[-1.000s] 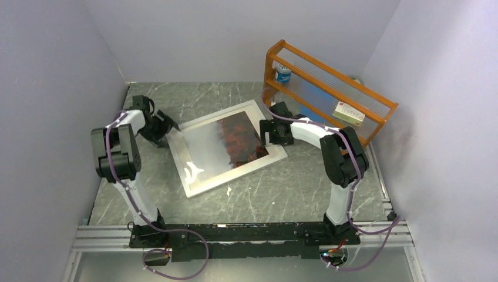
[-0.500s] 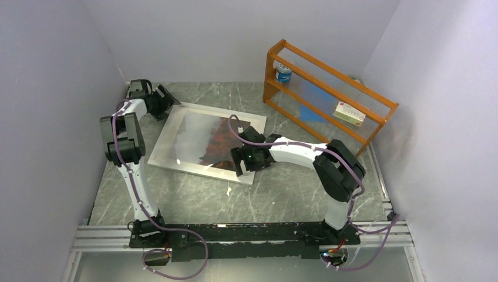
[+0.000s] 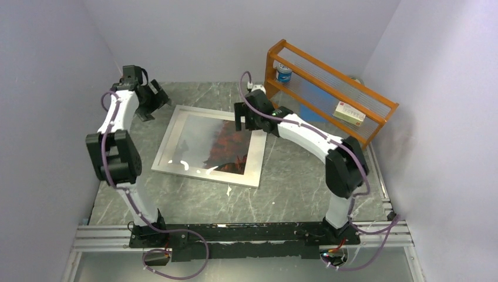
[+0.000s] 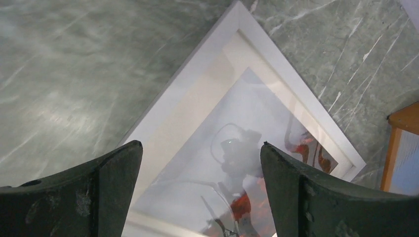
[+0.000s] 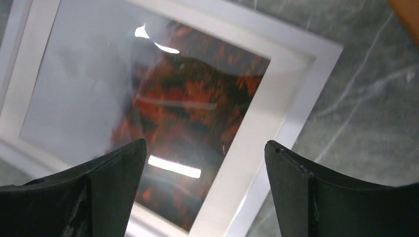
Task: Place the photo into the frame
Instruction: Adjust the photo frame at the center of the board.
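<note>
"Two questions: how do the fingers (image 4: 74, 197) stand, and where is the photo (image 3: 220, 144)?"

"Fingers first. Both pairs are spread wide with nothing pinched between them. The left gripper (image 3: 154, 101) is at about 10 o'clock from the frame (image 3: 256, 160), just off its far-left corner. The right gripper (image 3: 242, 117) is at about 1 o'clock, over the far-right corner."

"Is either one touching the frame?"

"I can't tell from above. In each wrist view the dark fingers sit either side of the frame lying below, and neither pair closes on it."

"And the photo?"

"It lies inside the white border, flat with the frame on the grey marbled table (image 3: 293, 182). The red-and-black half points to 3 o'clock and the pale misty half to 9 o'clock. The surface shines, with bright streaks of glare near the 6 o'clock edge, and the left wrist view shows an arm mirrored in it."

"Where does the frame sit on the table?"

"About the middle, a little askew to the table's edges."

"Anything else around it?"

"An orange wooden rack (image 3: 329, 88) stands at 2 o'clock, apart from the frame. It has a blue-and-white can (image 3: 283, 73) at its far end and a small pale box (image 3: 349, 113) towards the other end. A small white scrap (image 3: 228, 190) lies on the table just past the frame's 6 o'clock edge."
</note>
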